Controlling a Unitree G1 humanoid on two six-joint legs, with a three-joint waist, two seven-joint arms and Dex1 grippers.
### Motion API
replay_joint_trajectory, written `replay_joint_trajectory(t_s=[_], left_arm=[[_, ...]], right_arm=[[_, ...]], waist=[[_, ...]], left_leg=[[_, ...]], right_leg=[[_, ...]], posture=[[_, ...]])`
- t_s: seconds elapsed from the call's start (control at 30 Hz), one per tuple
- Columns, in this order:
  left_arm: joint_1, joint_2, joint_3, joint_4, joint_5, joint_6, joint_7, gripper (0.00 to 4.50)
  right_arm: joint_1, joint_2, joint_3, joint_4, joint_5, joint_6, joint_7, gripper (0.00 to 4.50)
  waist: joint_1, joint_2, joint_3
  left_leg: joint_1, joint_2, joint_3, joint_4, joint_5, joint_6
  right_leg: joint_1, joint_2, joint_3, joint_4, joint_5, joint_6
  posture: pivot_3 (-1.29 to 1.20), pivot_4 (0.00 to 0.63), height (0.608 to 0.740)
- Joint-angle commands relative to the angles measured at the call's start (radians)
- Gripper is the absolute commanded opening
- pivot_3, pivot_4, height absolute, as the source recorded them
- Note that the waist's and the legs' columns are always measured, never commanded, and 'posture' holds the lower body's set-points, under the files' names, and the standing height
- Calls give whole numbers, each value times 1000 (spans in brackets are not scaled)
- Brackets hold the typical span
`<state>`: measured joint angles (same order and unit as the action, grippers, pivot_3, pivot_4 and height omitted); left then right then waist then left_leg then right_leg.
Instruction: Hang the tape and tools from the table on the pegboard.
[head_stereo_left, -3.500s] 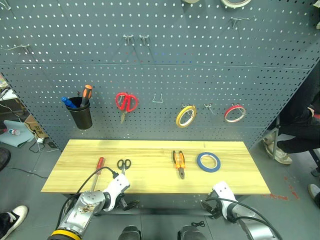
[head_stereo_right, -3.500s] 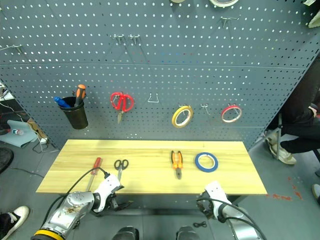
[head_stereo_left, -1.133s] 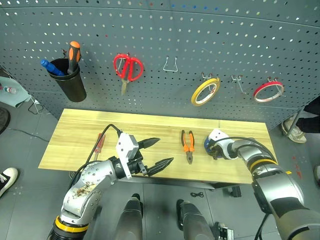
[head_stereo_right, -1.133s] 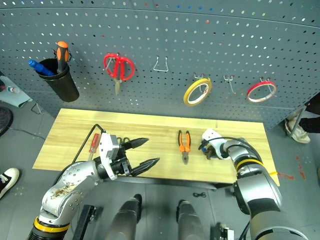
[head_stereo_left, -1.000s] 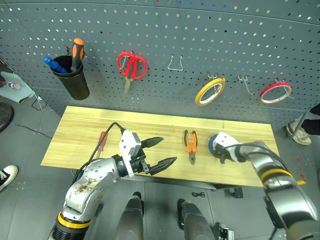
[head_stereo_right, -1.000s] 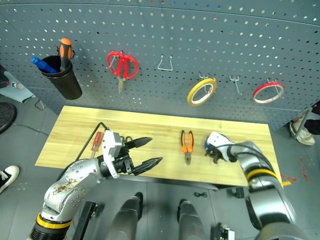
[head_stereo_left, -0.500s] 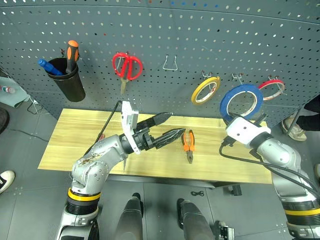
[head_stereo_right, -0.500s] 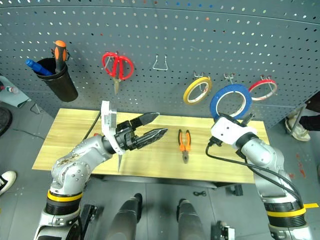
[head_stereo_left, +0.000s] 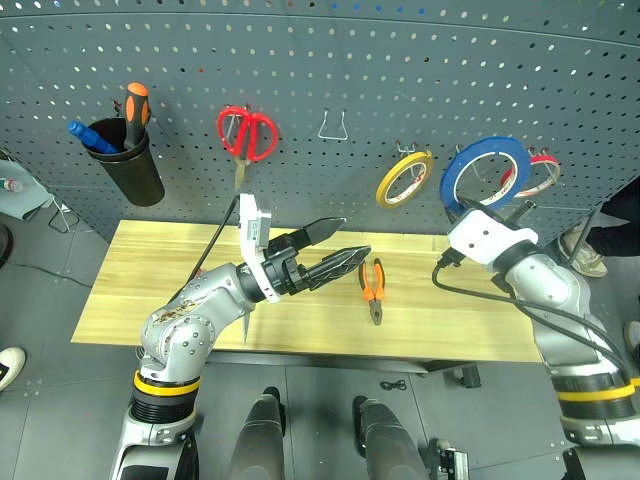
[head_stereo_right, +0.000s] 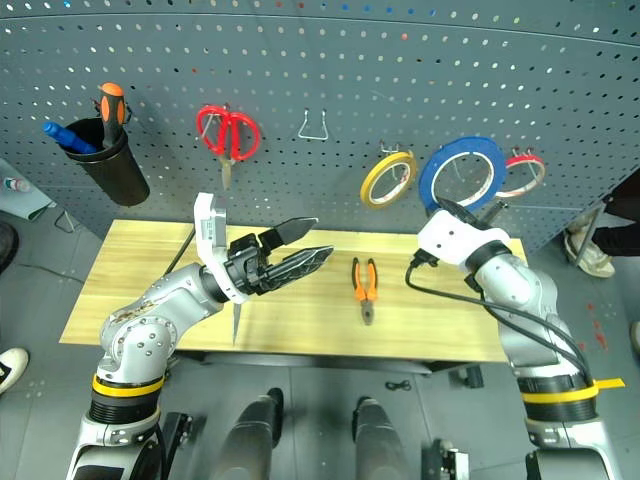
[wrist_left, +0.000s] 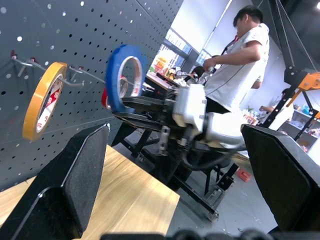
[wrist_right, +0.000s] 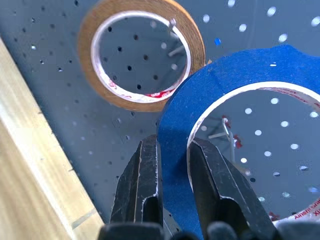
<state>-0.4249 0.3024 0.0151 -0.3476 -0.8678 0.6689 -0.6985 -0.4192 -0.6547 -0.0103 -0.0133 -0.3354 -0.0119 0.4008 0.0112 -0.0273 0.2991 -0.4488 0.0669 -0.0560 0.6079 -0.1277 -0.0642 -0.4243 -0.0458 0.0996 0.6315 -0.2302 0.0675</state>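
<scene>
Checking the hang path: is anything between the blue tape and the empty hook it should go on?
Nothing visible. The blue tape is held up at the pegboard, its hook showing bare through the ring.

Both arms are silver-grey metal with a yellow-and-black band near the elbow. White housings sit at the wrists, looped by black cables. Each claw, left claw (head_stereo_left: 338, 246) and right claw (wrist_right: 175, 186), has two tapering black fingers.

Surface (head_stereo_left: 150, 290): long pale-yellow wood-plank top, set w/ its far edge against the pegboard (head_stereo_left: 330, 70). Orange-and-black pliers (head_stereo_left: 374, 288) lie flat on it, right of centre, jaws toward the near edge, handles toward the board. Left part is partly hidden behind the arm.
</scene>
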Motion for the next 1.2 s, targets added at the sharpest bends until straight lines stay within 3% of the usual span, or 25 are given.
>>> replay_joint_trajectory(t_s=[0.03,0.1,0.2,0.47,0.57,0.63,0.73,0.83,1.03,1.2], left_arm=[[-6,-7,-12,-35,-16,-1,-7,4500],[-3,-5,-20,-35,-8,-5,-13,4500],[2,0,-23,-32,-1,-11,-17,4500],[58,72,8,-55,7,-5,-32,4500],[150,152,27,-74,18,-8,-70,4500],[220,201,52,-65,25,-14,-93,4500],[330,278,95,-55,31,-22,-144,4500],[413,325,131,-62,33,-30,-175,4500],[486,335,191,-65,33,-38,-166,4500],[511,330,212,-103,24,-26,-148,4500]], right_arm=[[-33,16,-6,85,63,20,36,434],[-44,26,-14,129,90,30,47,434],[-35,39,-28,132,135,80,77,1844],[139,31,-33,-33,190,164,115,4483],[231,44,34,-151,232,330,208,4483],[231,104,70,-218,296,543,235,4483],[136,231,109,-247,357,831,206,4483],[15,332,125,-176,368,990,146,4483],[-171,423,106,130,353,985,24,4483],[-294,450,110,438,327,846,-50,4483]], waist=[[1,0,0],[2,0,0],[1,0,0],[1,0,0],[-4,1,0],[-12,1,-1],[-23,1,-1],[-23,1,-1],[12,0,-1],[27,0,-1]], left_leg=[[0,0,0,0,0,0],[0,0,0,0,0,0],[-1,0,0,0,0,0],[0,0,0,0,0,0],[0,0,0,-1,0,0],[2,1,0,-1,0,0],[3,2,0,-1,0,0],[3,2,1,0,1,0],[2,2,2,0,1,1],[-4,2,3,-2,2,2]], right_leg=[[0,0,0,0,0,-1],[0,0,0,0,3,-6],[0,0,0,0,4,-7],[0,0,0,1,4,-7],[0,0,0,0,4,-7],[0,0,0,2,3,-7],[-1,1,0,4,1,-5],[-5,1,1,11,-3,-13],[-5,1,0,10,-4,-14],[-11,1,0,11,-2,-6]], posture=[[131,229,740],[133,229,740],[135,235,740],[144,245,740],[144,245,740],[146,254,740],[156,266,740],[176,272,740],[231,277,740],[252,281,740]])
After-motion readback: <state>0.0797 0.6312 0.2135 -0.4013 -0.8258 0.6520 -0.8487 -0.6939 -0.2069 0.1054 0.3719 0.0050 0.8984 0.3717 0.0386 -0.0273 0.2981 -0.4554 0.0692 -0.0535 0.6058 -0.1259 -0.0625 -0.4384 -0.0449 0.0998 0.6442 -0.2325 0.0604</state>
